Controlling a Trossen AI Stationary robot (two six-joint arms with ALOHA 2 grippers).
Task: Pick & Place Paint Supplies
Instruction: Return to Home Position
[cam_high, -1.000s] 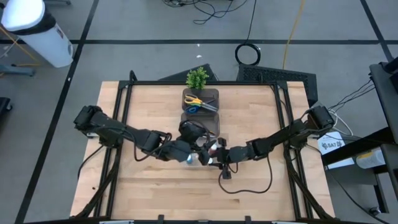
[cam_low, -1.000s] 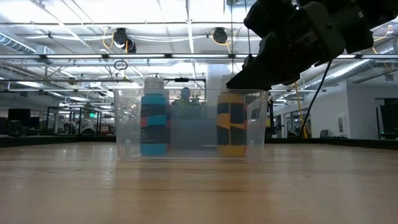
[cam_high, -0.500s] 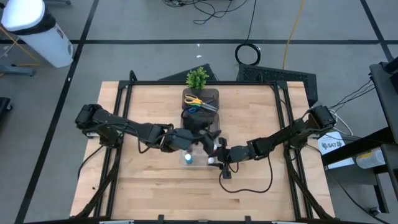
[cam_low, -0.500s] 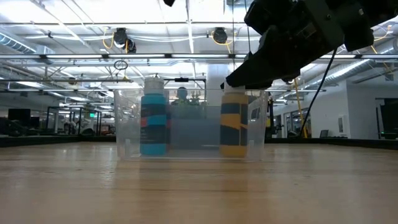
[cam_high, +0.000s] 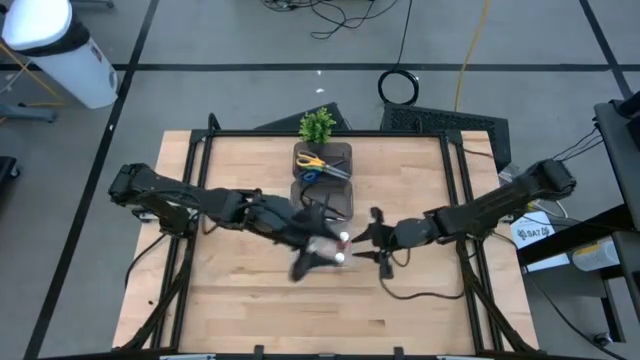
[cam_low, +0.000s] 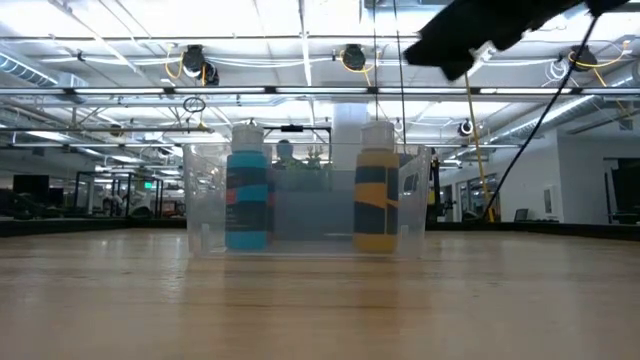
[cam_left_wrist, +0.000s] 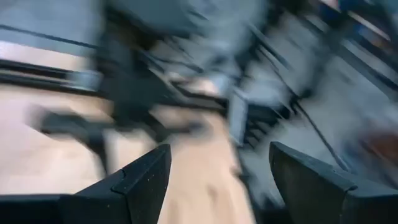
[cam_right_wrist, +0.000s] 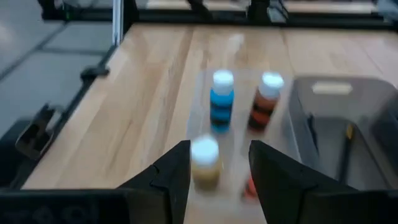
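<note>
High view has both arms meeting mid-counter (cam_high: 240, 300). The left gripper (cam_high: 316, 250) hovers at the clear bin (cam_low: 305, 215) and the right gripper (cam_high: 372, 240) is just beside it. Both sets of jaws stand apart and hold nothing, which I'd judge fits arms with nothing more to carry. The blue bottle (cam_low: 247, 200), yellow bottle (cam_low: 375, 200) and orange bottle (cam_right_wrist: 264, 102) stand upright inside the bin, sorted together. Their banded labels show no writing I can read.

Both arms stretch inward, left gripper (cam_left_wrist: 219, 149) and right gripper (cam_right_wrist: 221, 145) with fingers apart.
</note>
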